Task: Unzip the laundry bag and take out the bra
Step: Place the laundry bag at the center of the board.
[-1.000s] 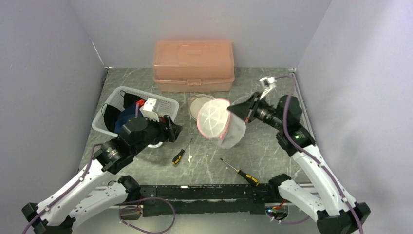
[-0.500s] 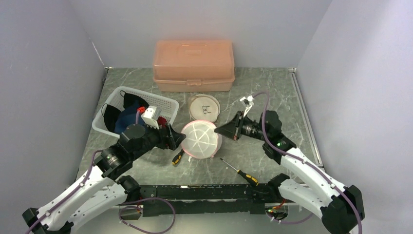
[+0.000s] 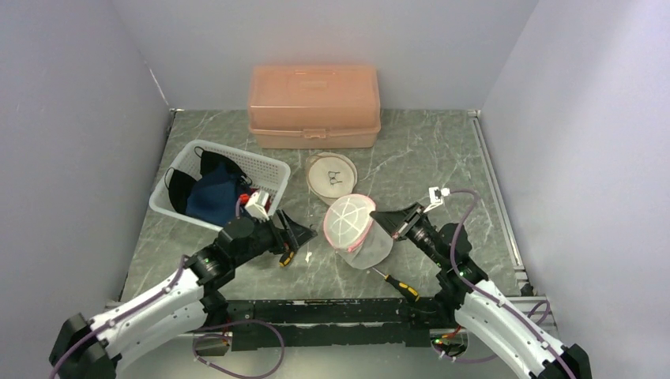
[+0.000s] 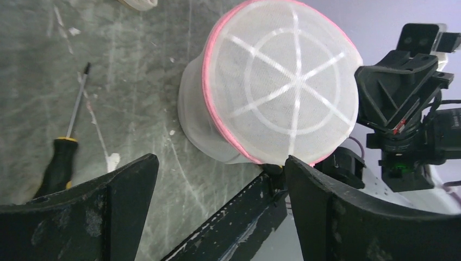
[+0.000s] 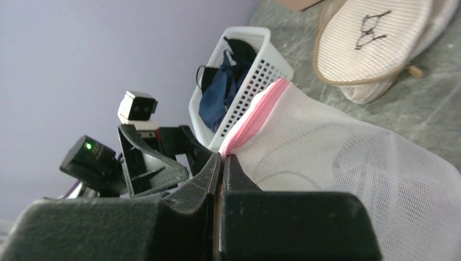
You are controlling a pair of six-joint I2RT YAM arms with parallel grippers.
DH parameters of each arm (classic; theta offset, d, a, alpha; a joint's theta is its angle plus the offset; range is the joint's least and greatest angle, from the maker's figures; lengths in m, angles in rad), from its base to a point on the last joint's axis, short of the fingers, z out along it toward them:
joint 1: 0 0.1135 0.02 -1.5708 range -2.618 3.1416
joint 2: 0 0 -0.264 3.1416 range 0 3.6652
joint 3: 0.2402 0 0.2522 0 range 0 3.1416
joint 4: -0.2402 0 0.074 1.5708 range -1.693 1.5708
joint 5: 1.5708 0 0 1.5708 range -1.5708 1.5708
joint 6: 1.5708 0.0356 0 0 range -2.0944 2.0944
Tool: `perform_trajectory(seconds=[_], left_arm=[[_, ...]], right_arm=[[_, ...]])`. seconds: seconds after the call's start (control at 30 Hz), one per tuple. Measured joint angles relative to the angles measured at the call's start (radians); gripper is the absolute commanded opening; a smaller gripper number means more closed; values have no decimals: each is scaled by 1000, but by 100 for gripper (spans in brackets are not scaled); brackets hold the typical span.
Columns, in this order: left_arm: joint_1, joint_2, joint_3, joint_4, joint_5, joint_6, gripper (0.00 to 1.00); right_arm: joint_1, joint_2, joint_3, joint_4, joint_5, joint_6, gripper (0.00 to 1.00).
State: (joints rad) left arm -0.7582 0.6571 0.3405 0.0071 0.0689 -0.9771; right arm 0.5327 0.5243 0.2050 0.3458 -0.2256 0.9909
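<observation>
The laundry bag [image 3: 353, 227] is a round white mesh drum with a pink zipper rim [image 5: 253, 122]. It stands tilted near the table's front middle, its spoked round face [image 4: 282, 81] turned toward my left arm. My right gripper [image 3: 380, 217] is shut on the pink rim, and its tips [image 5: 222, 158] pinch the edge. My left gripper [image 3: 305, 234] stands open just left of the bag without touching it, its jaws [image 4: 220, 163] wide apart below the bag's face. The bra does not show plainly; only faint curved lines show through the mesh [image 5: 337, 163].
A salmon plastic box [image 3: 314, 105] stands at the back. A white basket [image 3: 265, 167] of dark clothes sits at the left. A flat beige mesh pouch [image 3: 332, 174] lies behind the bag. One screwdriver [image 3: 288, 254] lies by my left gripper, another [image 3: 393, 281] near the front edge.
My right gripper lowered the bag near the front middle, still gripping it. My left arm moved forward and right, and its jaws opened wider.
</observation>
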Motion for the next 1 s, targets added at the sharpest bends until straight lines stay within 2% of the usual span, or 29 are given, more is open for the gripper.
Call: perform_trajectory(seconds=[0.1, 0.27, 0.4, 0.63, 0.87, 0.93, 1.0], left_arm=[[-9, 92, -21, 122, 30, -47, 90], [-26, 266, -39, 337, 67, -138, 82], [-82, 423, -35, 476, 63, -213, 77], [-136, 592, 9, 603, 62, -285, 72], [-138, 611, 26, 635, 31, -321, 72], [-140, 620, 38, 640, 28, -326, 69], [-141, 631, 42, 645, 22, -328, 60]], right_arm=[[0, -45, -42, 0, 62, 51, 0], [0, -85, -95, 6, 131, 106, 0], [0, -85, -101, 7, 160, 118, 0], [0, -94, -101, 5, 177, 119, 0], [0, -122, -101, -8, 175, 113, 0], [0, -126, -101, -8, 174, 113, 0], [0, -126, -101, -8, 173, 113, 0]])
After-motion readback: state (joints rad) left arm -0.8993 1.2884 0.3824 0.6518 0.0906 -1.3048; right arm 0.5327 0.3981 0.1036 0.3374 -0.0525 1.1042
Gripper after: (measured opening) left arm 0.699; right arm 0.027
